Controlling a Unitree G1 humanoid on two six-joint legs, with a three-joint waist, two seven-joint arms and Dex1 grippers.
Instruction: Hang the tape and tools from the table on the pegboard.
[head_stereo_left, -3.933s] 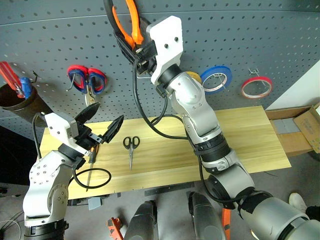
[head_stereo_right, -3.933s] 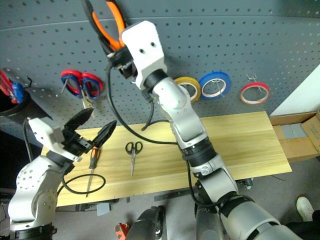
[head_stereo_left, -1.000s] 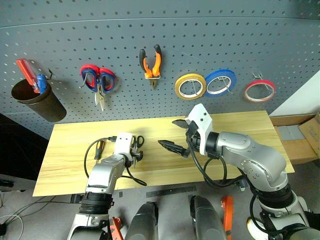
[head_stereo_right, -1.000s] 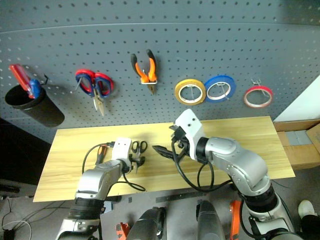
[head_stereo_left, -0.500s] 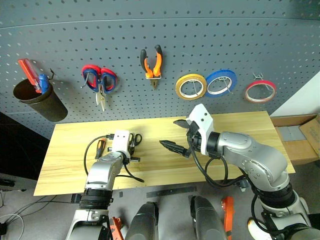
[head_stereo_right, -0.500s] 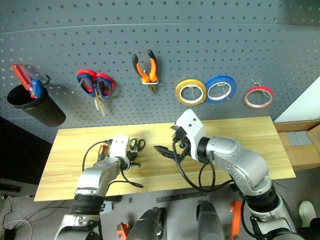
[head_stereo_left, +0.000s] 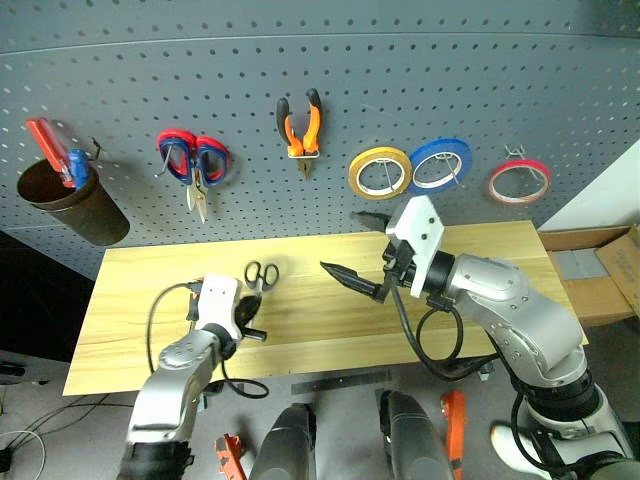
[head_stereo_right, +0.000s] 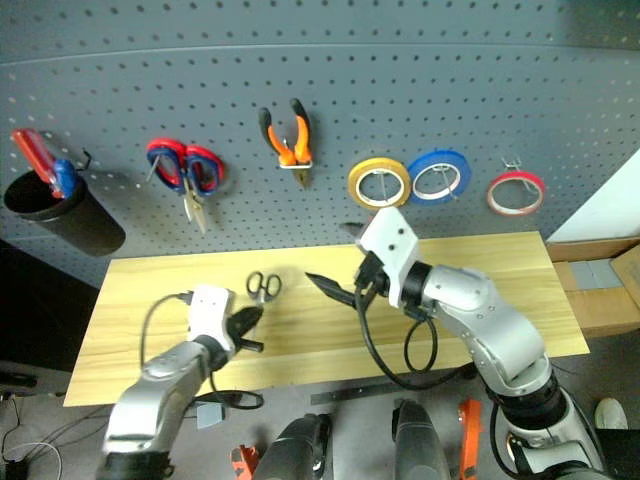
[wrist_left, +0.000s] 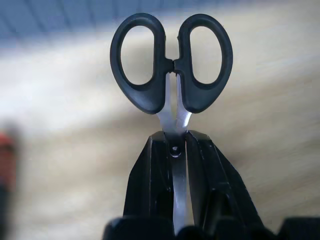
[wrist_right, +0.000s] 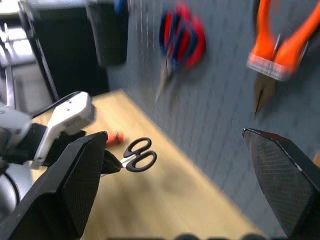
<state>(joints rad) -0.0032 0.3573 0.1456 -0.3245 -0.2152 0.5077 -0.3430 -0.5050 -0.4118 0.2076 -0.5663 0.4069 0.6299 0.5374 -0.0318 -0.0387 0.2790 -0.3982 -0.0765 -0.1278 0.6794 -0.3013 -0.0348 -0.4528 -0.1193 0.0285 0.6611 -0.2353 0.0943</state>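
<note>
Left gripper: fingers clamped tight on the blades of the small black-handled scissors, right at the pivot. Handle loops stick out past the fingertips, above the table. The scissors are the only thing this hand touches.

Right gripper: jaws spread wide, nothing between them, held over the middle of the table and touching nothing. Its own wrist view looks between the two fingers toward the left gripper and the scissors it carries.

Count on the pegboard, left to right:
- one dark cup on a hook, with red and blue handles standing in it
- one pair of scissors with red and blue handles, hanging blades down
- one pair of pliers with orange-and-black handles, hung nose down
- three tape rolls in a row: yellow tape roll, blue tape roll just beside it and overlapping its edge, then the red tape apart to the right on its own hook

Count at the table:
- one pair of black scissors, in the left gripper
- an orange-and-black handle, partly seen behind the left gripper in the right wrist view; looks like the screwdriver but too blurred to be sure

Two of the three tools accounted for with certainty: pliers on the board, scissors in hand.
</note>
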